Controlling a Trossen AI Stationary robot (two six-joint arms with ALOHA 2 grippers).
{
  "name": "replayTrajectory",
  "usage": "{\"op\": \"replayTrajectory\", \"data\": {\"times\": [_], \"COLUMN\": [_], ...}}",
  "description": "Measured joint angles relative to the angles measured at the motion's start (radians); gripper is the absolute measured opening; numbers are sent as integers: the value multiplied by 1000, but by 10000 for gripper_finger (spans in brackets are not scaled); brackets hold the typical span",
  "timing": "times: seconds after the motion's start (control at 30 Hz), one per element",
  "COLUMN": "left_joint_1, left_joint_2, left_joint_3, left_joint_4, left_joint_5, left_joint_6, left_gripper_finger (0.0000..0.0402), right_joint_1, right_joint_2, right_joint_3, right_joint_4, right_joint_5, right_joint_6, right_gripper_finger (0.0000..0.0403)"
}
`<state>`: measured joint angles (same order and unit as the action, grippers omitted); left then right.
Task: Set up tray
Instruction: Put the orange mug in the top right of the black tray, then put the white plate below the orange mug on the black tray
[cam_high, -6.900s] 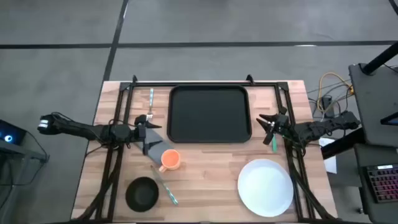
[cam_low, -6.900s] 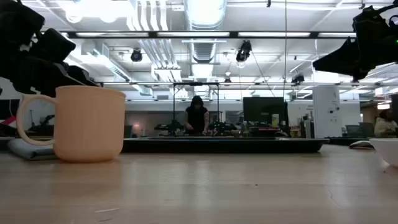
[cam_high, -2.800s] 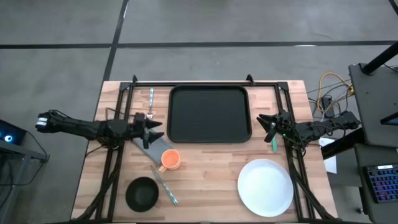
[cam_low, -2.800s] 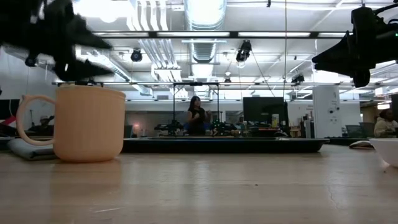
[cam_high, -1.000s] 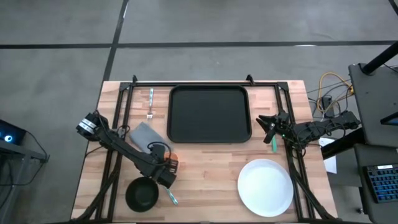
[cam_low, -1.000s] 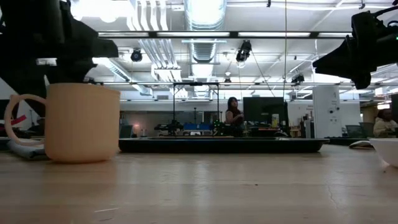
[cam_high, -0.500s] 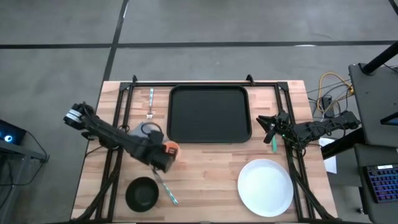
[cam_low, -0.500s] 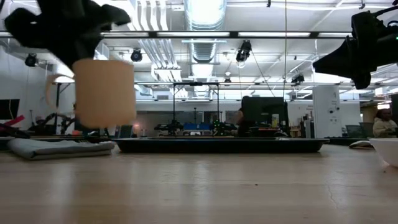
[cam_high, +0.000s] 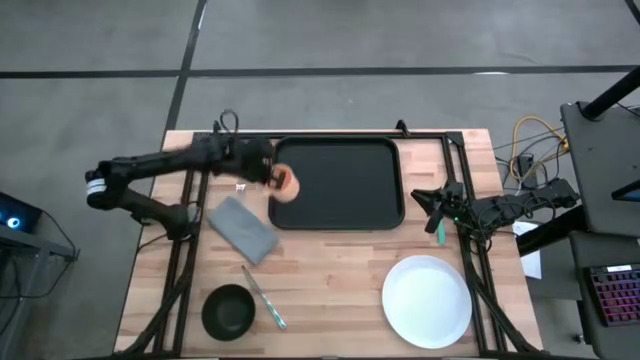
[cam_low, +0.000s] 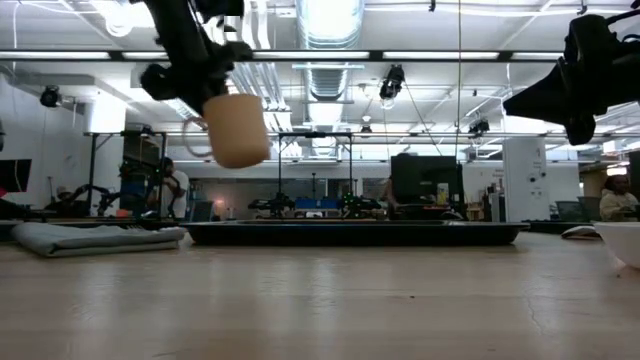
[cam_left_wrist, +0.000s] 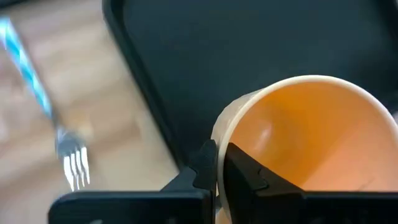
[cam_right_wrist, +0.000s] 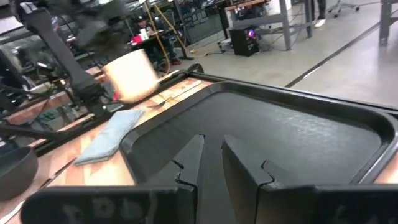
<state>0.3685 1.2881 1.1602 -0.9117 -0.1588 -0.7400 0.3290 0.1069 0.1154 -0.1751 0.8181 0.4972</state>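
The black tray (cam_high: 340, 200) lies at the table's far middle; it also shows in the low view (cam_low: 360, 233). My left gripper (cam_high: 270, 176) is shut on an orange mug (cam_high: 287, 188) and holds it in the air over the tray's left rim. In the low view the mug (cam_low: 238, 132) hangs tilted, high above the table. My right gripper (cam_high: 428, 206) waits by the tray's right edge, empty, with a narrow gap between its fingers (cam_right_wrist: 239, 165). A white plate (cam_high: 428, 300) rests on the table at the near right. My left gripper pinches the mug's wall at the rim (cam_left_wrist: 221, 127), with one finger inside the cup and one outside. The fingers slant down at it from the table's left side. The mug is lifted clear and hangs tilted below the fingers (cam_low: 215, 85), its handle toward the left.
A grey folded napkin (cam_high: 240, 228) lies left of the tray. A fork with a blue handle (cam_high: 242, 165) lies at the far left. A black bowl (cam_high: 228, 310) and a teal-handled utensil (cam_high: 266, 302) lie near left. Dark frame bars run along both sides.
My left gripper has lifted the mug off the table beside the napkin. It has carried the mug up, toward the far edge and a little right, to over the tray's left rim. The mug has tipped from upright to tilted.
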Motion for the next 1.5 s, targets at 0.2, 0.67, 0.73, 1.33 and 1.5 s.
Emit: {"op": "replayTrajectory", "data": {"times": [0.2, 0.67, 0.73, 1.33, 1.5], "left_joint_1": [232, 351, 360, 379, 379], "left_joint_2": [90, 529, 571, 605, 530], "left_joint_3": [61, 415, 456, 359, 359], "left_joint_4": [4, -37, -40, 61, 49], "left_joint_5": [75, 45, 27, 16, 1], "left_joint_6": [247, 583, 605, 634, 632], "left_gripper_finger": [0, 0, 0, 19, 48], "right_joint_1": [0, 0, 0, 0, 0], "right_joint_2": [0, 0, 0, 0, 0], "right_joint_3": [0, 0, 0, 0, 0], "right_joint_4": [1, 1, 1, 1, 1], "right_joint_5": [-38, -44, -63, -95, -113], "right_joint_6": [2, 89, 97, 100, 98], "right_gripper_finger": [48, 48, 48, 48, 48]}}
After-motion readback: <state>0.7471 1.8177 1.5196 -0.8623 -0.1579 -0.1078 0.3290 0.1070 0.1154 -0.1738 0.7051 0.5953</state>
